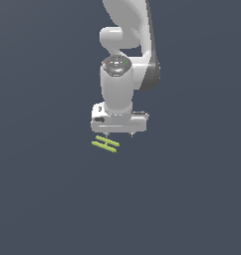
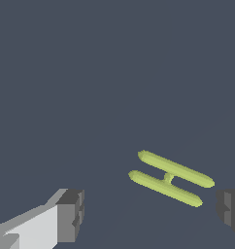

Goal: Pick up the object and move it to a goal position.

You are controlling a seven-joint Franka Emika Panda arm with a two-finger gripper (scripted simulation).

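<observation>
spread gripper [image 1: 119, 134] seemingly over object [image 1: 106, 144]

The exterior view looks at the arm [image 1: 123, 74] from some way off, apparently slightly above. The wrist view looks down close (past the fingertips [image 2: 71, 214]); both show the object [image 1: 106, 144] [image 2: 170, 178].

Open floor [image 1: 53, 199] all round object [image 1: 106, 144].

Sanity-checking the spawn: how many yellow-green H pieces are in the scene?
1. The H piece lies flat on the dark floor, just below the open gripper in the exterior view, toward that view's left. The wrist view shows the same piece between the fingers, untouched. No others visible.
</observation>
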